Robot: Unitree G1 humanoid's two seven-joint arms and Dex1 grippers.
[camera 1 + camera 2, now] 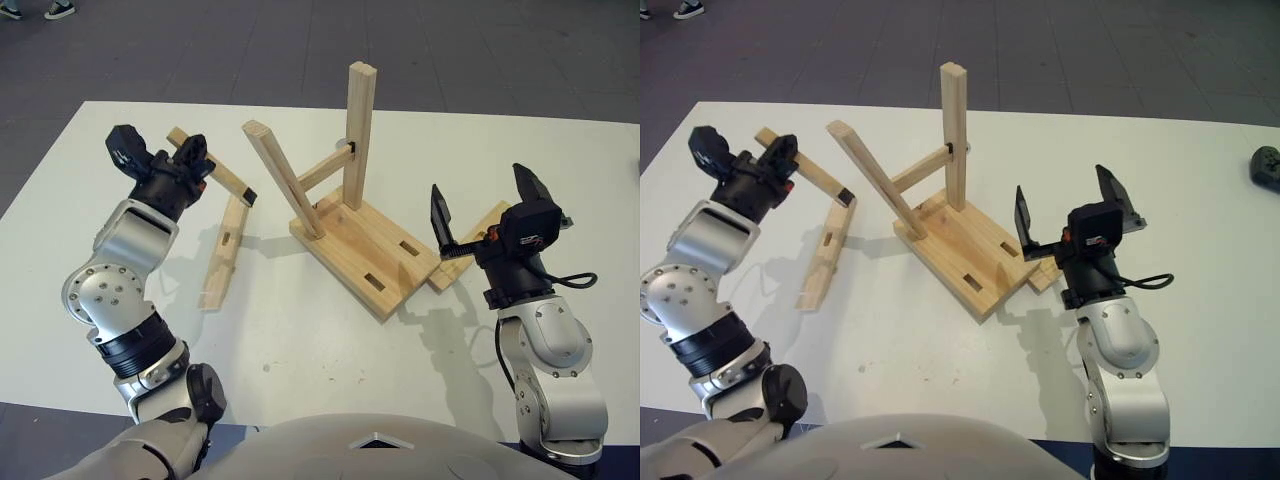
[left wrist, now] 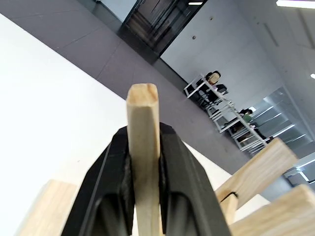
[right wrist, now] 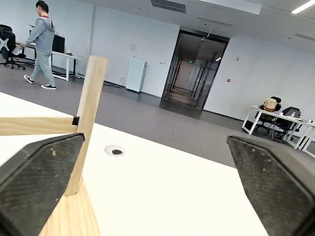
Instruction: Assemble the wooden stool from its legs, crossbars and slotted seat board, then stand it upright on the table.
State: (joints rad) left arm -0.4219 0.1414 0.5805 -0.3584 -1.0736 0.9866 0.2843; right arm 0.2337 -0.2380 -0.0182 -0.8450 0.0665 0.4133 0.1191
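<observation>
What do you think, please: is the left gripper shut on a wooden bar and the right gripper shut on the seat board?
Not quite: the right gripper is open, its fingers spread and holding nothing, as the right wrist view shows. The left gripper is indeed shut on a wooden bar.

Slotted seat board (image 1: 352,247) lies mid-table, 2 legs (image 1: 358,130) socketed, crossbar (image 1: 325,172) joining them; loose leg (image 1: 222,255) and second crossbar (image 1: 225,178) toward the left edge.

No legible text, labels, numbers or signs on anything.
</observation>
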